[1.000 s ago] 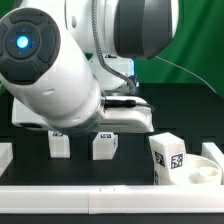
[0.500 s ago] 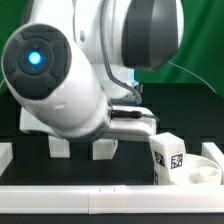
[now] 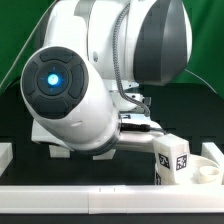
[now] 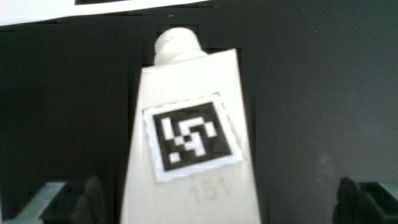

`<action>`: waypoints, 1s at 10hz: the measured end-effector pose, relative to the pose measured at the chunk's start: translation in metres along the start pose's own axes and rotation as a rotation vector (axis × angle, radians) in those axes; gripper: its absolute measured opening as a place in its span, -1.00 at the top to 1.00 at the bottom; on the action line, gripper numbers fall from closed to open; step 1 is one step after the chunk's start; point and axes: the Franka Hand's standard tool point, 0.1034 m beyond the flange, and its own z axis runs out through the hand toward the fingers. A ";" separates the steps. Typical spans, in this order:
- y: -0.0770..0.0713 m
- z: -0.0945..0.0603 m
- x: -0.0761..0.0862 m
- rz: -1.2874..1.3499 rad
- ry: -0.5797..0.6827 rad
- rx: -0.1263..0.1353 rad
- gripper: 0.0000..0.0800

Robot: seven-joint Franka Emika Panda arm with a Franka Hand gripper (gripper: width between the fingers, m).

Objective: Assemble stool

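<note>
Arm (image 3: pixel 70 95) lower, 2 legs now partly hidden

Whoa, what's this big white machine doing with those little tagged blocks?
A robot arm is building a small stool. Its pincer is open and straddles one white leg, a gap on each side, so nothing is gripped yet. In the exterior view the arm hides much of the scene; at that view's right a tagged leg stands by the round seat, and whether they touch is unclear.

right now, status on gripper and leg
Gripper open. Tagged leg lined up between fingers, untouched, gaps both sides. Arm blocks much of exterior view.
</note>
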 end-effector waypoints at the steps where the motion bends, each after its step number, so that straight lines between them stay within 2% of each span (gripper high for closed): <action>1: 0.000 0.000 0.000 0.001 0.000 0.001 -0.62; 2: 0.001 0.000 0.000 0.001 0.000 0.001 -0.32; 3: 0.001 0.000 0.000 0.001 0.000 0.001 0.14; 4: 0.001 0.000 0.000 0.001 0.000 0.002 0.19; 10: 0.002 -0.001 0.000 0.003 0.001 0.003 0.19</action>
